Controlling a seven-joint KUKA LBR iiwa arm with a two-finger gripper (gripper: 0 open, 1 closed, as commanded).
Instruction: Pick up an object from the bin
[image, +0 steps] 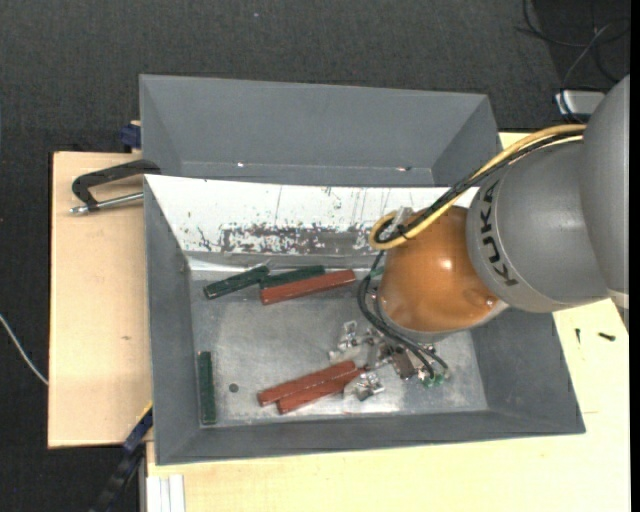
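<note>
The hand sits low at the right end of the red-brown bars near the bin's front, prob. because that end lies clear. Released or clenched: can't tell.

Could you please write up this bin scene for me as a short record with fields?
container: grey metal bin
end effector: low over the floor, right of centre, at the right end of the front pair
front pair: two red-brown sticks lying side by side, slanted
back: back red-brown stick next to a slanted dark green stick
left: upright-lying dark green stick along the left wall
</note>
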